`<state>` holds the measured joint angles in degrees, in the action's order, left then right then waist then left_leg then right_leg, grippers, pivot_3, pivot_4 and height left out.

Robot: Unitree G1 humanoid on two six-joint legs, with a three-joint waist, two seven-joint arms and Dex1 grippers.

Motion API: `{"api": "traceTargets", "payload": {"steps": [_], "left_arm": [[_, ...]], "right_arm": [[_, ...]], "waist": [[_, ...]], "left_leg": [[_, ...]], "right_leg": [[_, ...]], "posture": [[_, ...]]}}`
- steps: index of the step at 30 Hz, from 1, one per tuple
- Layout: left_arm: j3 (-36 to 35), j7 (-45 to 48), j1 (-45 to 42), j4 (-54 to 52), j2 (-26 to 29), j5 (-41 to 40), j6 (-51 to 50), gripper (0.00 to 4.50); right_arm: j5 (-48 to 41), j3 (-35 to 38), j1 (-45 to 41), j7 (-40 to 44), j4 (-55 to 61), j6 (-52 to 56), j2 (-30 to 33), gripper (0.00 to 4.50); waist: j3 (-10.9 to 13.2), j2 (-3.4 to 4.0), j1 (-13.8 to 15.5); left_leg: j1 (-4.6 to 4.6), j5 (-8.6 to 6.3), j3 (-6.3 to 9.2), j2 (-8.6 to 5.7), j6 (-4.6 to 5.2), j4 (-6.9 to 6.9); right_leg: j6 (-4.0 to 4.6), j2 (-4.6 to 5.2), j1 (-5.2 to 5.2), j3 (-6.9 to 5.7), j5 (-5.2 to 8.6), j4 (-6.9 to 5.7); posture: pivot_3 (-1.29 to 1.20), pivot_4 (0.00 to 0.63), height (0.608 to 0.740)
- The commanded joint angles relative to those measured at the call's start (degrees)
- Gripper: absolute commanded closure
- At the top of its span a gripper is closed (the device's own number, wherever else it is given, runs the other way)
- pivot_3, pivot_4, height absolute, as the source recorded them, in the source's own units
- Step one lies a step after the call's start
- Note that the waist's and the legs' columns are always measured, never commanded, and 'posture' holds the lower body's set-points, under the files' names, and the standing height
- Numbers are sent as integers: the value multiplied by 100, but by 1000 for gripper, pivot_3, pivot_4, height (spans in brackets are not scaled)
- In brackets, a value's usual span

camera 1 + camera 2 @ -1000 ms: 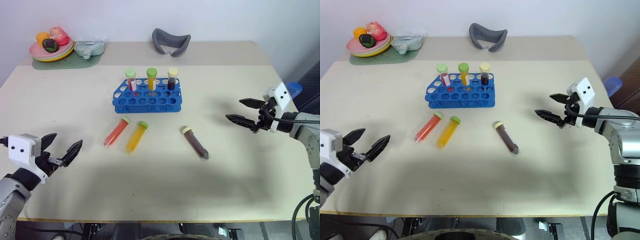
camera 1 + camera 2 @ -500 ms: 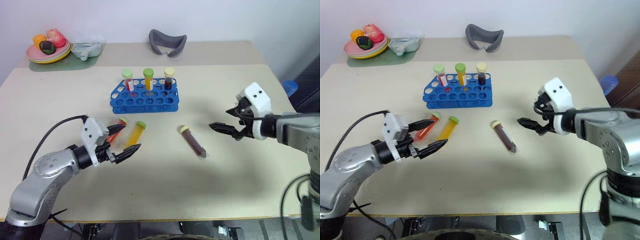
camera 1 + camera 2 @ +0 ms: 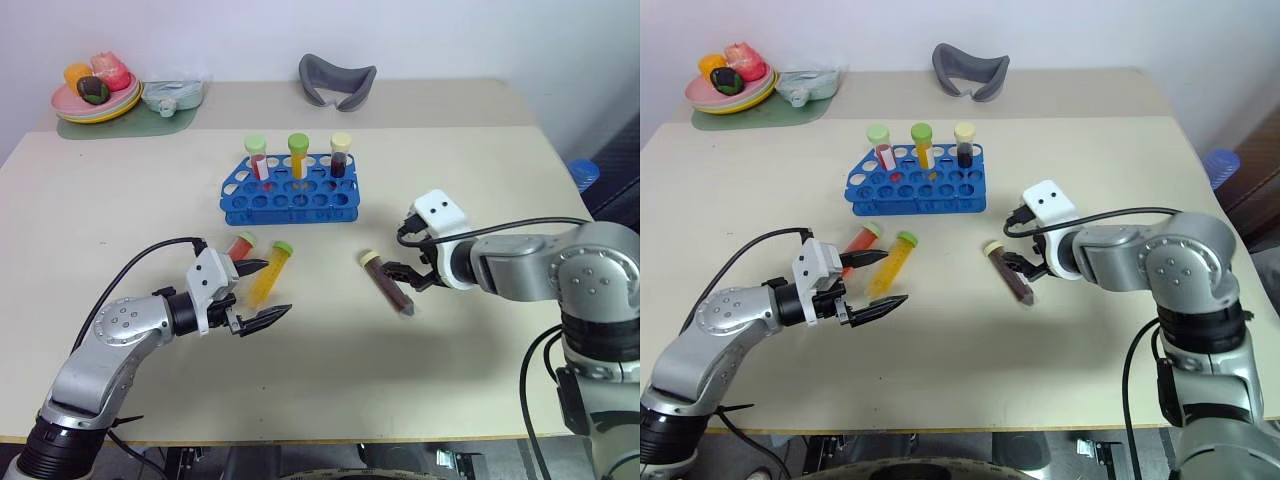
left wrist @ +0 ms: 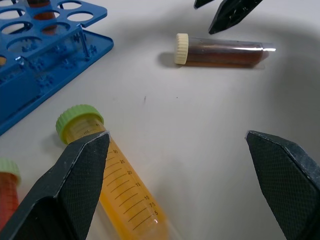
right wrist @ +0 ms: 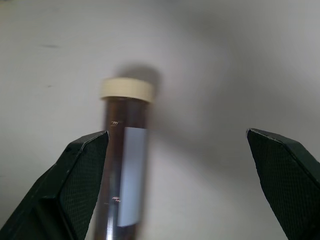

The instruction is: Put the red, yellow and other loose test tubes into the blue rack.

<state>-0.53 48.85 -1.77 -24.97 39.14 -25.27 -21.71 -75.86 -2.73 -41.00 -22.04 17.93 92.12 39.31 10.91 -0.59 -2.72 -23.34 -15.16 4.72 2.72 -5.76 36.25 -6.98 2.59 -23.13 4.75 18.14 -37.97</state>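
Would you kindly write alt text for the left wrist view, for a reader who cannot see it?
The open left gripper hovers over a yellow tube lying on the table. Beyond it lie a brown tube and a corner of the blue rack.

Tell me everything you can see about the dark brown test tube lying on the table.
The dark brown test tube is a clear plastic tube with a cream screw cap, a pointed bottom and a white label along its side, filled with dark brown liquid. It lies flat on the beige table, cap toward the blue rack. The open right gripper hovers beside it; contact cannot be told.
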Motion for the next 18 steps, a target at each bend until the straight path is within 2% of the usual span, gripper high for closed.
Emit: {"api": "traceTargets", "payload": {"steps": [1, 4, 10, 14, 18], "left_arm": [[22, -67, 88, -188, -56, 77, 122, 49], [-9, -122, 174, -234, -105, 115, 138, 49], [-90, -225, 324, -385, -131, 98, 113, 49], [-94, -287, 374, -460, -131, 104, 100, 49], [-83, -356, 388, -501, -138, 114, 93, 49]], "right_arm": [[-1153, -380, -418, -1045, -569, 38, -56, 0], [-1844, -859, -679, -1839, -1051, -102, -70, 0], [-3427, -2222, -1155, -3310, -1619, -969, 324, 0], [-3711, -2810, -1454, -3756, -1801, -1234, 407, 0], [-3714, -3049, -1581, -3935, -1972, -1361, 400, 0]], "waist": [[0, 0, 1], [0, 0, 5], [0, 1, 3], [0, 1, 0], [-1, 2, 1]], "left_leg": [[0, 0, 0, 0, 1, 0], [-2, 0, 1, 0, 1, 0], [-4, 1, 1, 0, 1, 1], [-5, 1, 1, 1, 2, 1], [-4, 1, 2, 1, 2, 1]], "right_leg": [[0, 0, 0, 0, 0, 0], [0, 0, -2, 0, 0, 0], [0, 0, -6, 0, 0, -3], [0, -1, -10, 0, 0, -7], [0, -2, -11, 0, 0, -8]], "posture": [[0, 150, 740], [0, 150, 740], [0, 150, 740], [0, 150, 740], [0, 150, 740]]}}
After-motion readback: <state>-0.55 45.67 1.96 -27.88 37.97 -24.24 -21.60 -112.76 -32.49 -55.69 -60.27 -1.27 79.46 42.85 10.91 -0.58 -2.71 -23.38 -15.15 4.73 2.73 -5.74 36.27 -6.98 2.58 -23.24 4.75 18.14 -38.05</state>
